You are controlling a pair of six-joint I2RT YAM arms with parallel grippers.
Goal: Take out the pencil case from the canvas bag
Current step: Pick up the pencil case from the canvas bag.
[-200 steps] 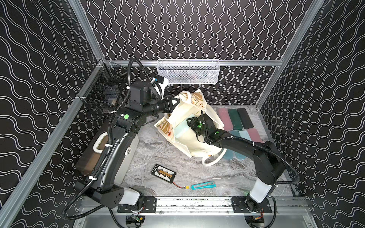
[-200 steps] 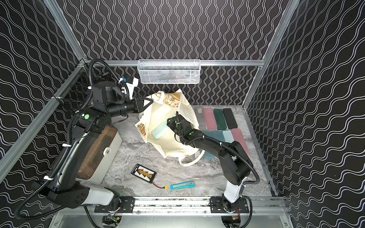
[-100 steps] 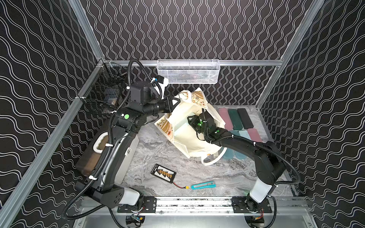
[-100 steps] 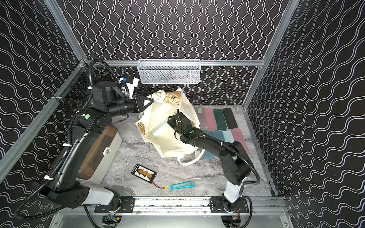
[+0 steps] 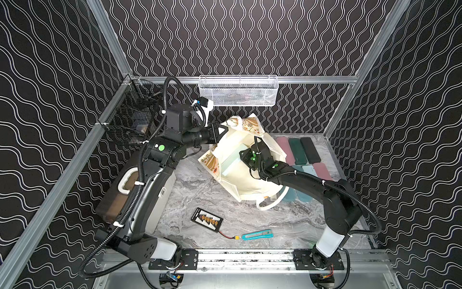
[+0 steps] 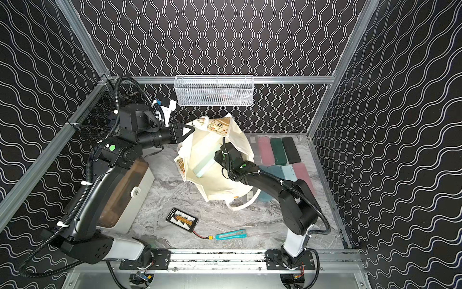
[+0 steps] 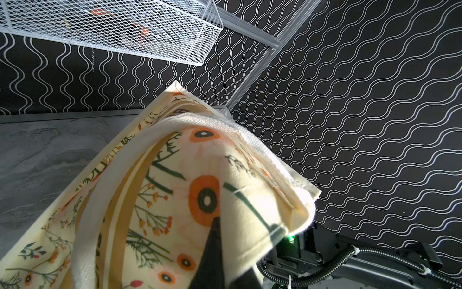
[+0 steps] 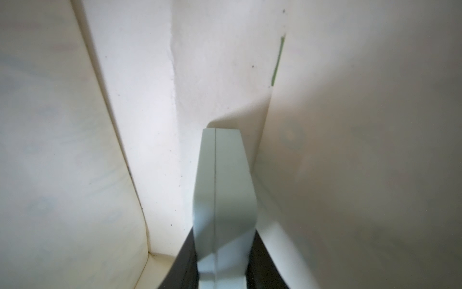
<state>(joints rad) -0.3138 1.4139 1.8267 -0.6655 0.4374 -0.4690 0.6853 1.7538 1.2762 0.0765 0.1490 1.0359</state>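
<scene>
Pinching rim of canvas bag (image 5: 250, 182), forearm level, jaws clamped: left gripper (image 5: 223, 130). Reaching into open bag, elbow raised, wrist angled down: right gripper (image 8: 222, 252), jaws narrow, clamped on pale green pencil case (image 5: 231, 162) inside.

Left arm (image 5: 147, 192) high, jaws tight; right arm (image 5: 302, 180) outstretched, jaws narrowly apart.

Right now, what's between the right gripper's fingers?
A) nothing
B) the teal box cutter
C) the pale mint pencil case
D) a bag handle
C: the right wrist view shows the pencil case flanked on both sides by the dark fingers of the right gripper, inside the canvas bag. The box cutter lies outside the bag.
</scene>
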